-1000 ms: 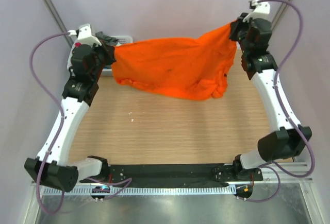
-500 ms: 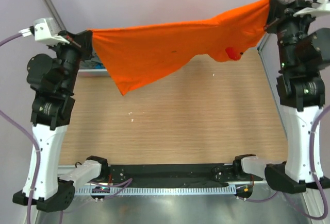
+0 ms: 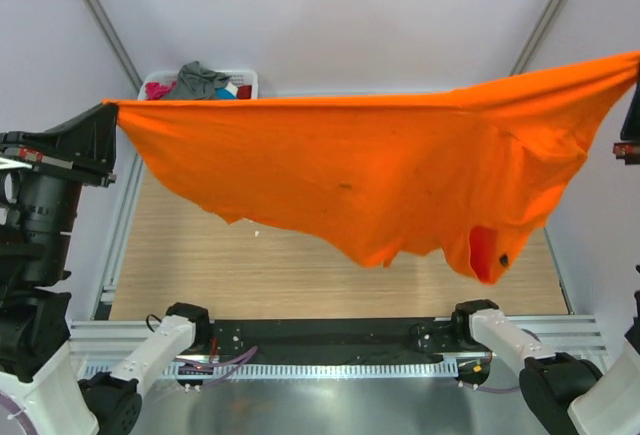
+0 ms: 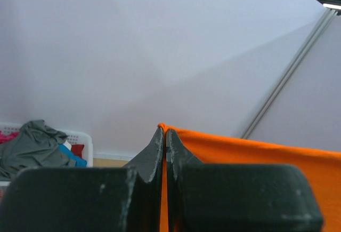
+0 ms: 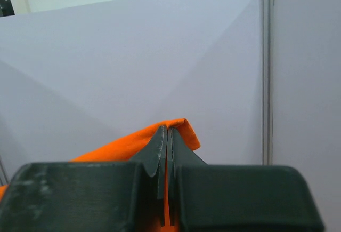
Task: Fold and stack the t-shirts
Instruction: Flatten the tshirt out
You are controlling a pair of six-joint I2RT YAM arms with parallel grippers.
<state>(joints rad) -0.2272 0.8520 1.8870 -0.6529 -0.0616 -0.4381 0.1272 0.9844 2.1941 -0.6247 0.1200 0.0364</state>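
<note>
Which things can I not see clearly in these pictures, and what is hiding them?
Right gripper: almost wholly cut off by the right edge of the top view.
Table: its far part is hidden by the stretched orange t-shirt, top view.
Basket: the piled clothes inside are too small to count, top and left wrist views.

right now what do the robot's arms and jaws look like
The left arm and right arm both have white links and black joint housings. Thin purple cables loop near the bases. The jaws are dark grey and blocky, tapering to thin tips.
</note>
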